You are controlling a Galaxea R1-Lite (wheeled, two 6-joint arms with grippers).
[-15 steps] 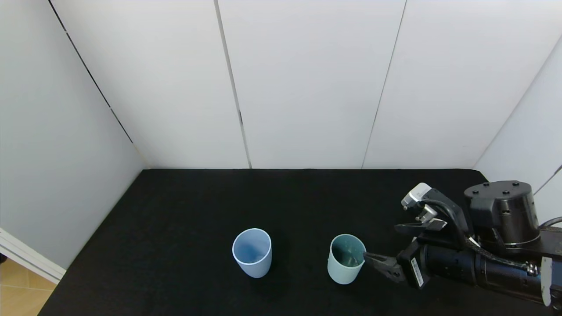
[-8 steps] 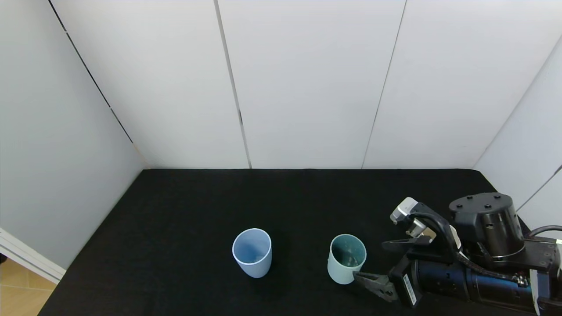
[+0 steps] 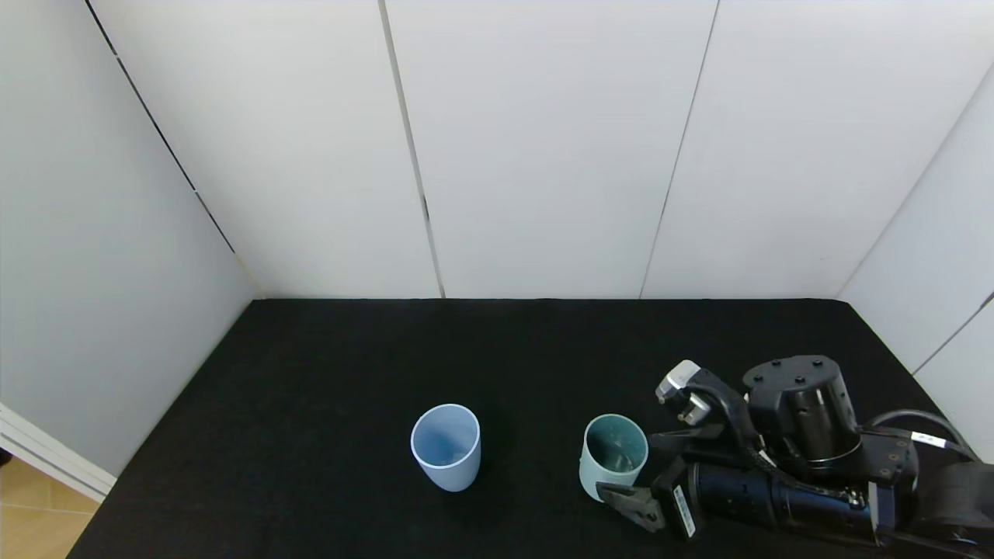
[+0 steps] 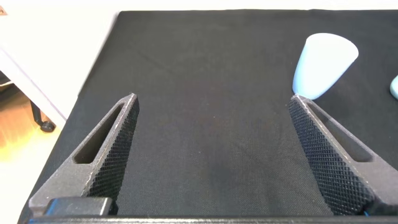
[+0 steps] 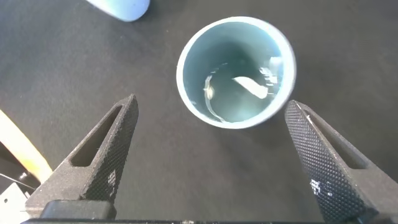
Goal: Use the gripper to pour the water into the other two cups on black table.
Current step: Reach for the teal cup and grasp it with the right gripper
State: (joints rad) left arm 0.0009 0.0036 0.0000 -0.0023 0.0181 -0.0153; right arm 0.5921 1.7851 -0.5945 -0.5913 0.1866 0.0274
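Note:
A teal-green cup stands on the black table at the front right. In the right wrist view it holds water with bright glints. My right gripper is open. Its fingertips reach the cup's right side and do not touch it. A light blue cup stands upright to the teal cup's left. My left gripper is open and empty over bare cloth, with the light blue cup beyond one fingertip. The cream-beige cup is out of view.
White wall panels close the table at the back and both sides. The table's left edge drops to a wooden floor. My left arm does not show in the head view.
My right arm has come down and moved left and nearer. Its open fingers now straddle the teal cup's right side. Both cups have stayed put.

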